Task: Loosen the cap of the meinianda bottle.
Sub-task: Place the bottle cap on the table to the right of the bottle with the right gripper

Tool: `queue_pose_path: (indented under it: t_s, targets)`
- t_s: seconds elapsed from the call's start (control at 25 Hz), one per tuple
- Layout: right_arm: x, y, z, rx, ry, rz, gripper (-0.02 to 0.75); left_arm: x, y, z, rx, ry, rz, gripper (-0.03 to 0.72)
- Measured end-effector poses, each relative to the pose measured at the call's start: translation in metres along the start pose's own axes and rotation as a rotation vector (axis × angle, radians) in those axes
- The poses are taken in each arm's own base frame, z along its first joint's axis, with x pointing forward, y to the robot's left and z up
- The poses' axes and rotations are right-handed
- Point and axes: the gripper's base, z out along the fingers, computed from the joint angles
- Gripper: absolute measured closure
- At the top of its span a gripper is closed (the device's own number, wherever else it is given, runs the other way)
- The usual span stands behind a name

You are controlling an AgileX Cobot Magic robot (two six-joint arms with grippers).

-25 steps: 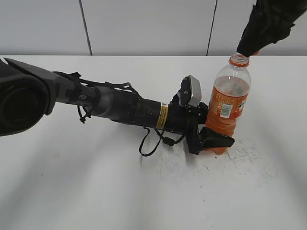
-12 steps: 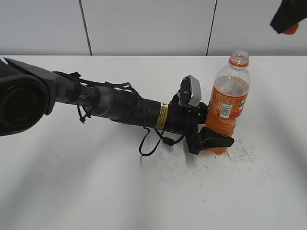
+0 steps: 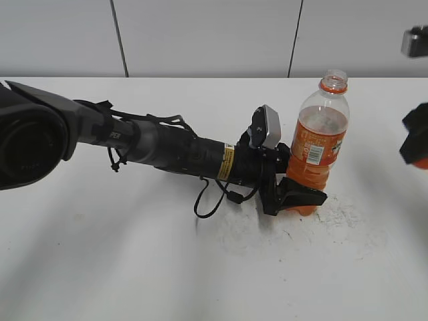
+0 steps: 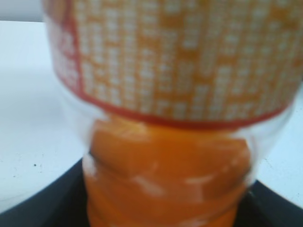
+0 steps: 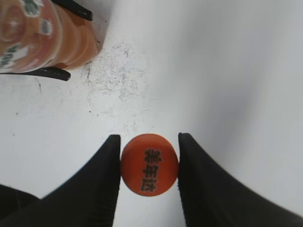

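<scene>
The right gripper [image 5: 149,163] pinches the cap [image 5: 149,164] over the table [image 3: 134,267]. The left gripper [image 3: 294,195] clamps the open bottle [image 3: 317,144]; a jolt could spill drink.

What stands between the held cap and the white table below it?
Nothing visible does. The right gripper holds the cap between its fingers above bare table, well to the side of the meinianda bottle.

Meinianda bottle [image 3: 317,152] upright, uncapped; cap [image 5: 149,164] off
</scene>
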Motion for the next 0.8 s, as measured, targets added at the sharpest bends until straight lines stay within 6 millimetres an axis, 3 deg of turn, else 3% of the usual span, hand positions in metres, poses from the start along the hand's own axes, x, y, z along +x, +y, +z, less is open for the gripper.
queue_pose_path:
  t_s: [0.16, 0.32, 0.8]
  targets:
    - [0.030, -0.001, 0.051, 0.012, -0.055, 0.093, 0.454, 0.000, 0.000, 0.000, 0.001, 0.000, 0.000, 0.169]
    - [0.047, -0.005, 0.086, 0.048, -0.146, 0.181, 0.454, 0.000, 0.000, 0.000, 0.001, 0.000, 0.000, 0.169]
    - [0.049, -0.017, 0.137, 0.085, -0.150, 0.297, 0.454, 0.000, 0.000, 0.000, 0.001, 0.000, 0.001, 0.169]
